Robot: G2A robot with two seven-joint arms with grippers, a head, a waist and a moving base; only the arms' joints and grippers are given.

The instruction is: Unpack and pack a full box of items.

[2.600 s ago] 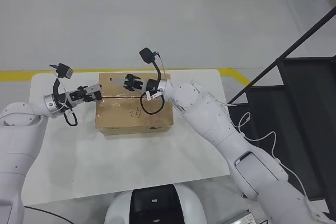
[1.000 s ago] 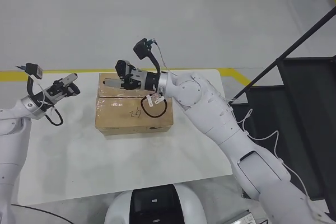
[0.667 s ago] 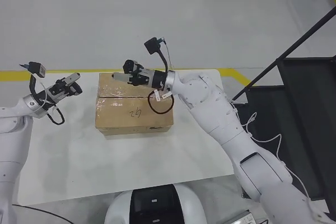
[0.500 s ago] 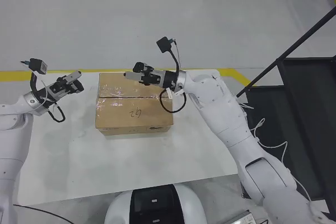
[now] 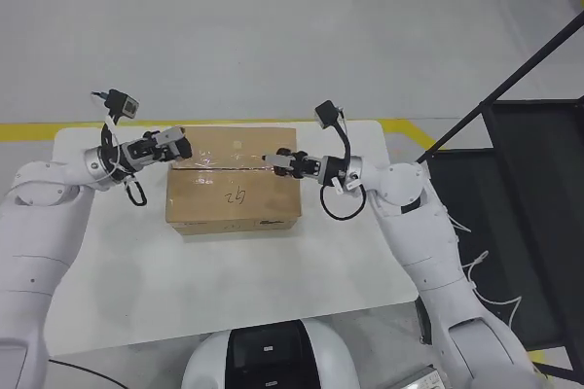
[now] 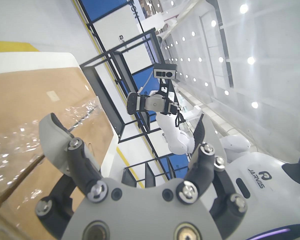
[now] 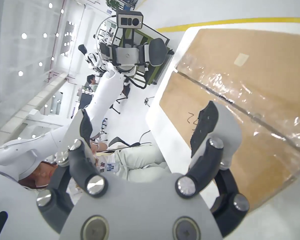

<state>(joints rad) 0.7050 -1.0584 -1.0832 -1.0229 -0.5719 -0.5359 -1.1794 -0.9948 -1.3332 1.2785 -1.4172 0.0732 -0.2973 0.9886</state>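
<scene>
Cardboard box [image 5: 234, 190] sits at the far middle of the desk [image 5: 224, 282]. Flaps shut, clear tape [image 5: 219, 167] along the centre seam; contents hidden. My left end effector [image 5: 182, 146] hangs at the box's left edge, fingers spread wide, empty. My right end effector [image 5: 273, 159] is at the right edge by the seam, also wide, empty.

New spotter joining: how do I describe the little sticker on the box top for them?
Find the white table, then the brown cardboard box on it. Past the shiny taped seam, on the flap farther from the robot, sits the small pale square sticker; the pen scribble lies on the near flap.
</scene>
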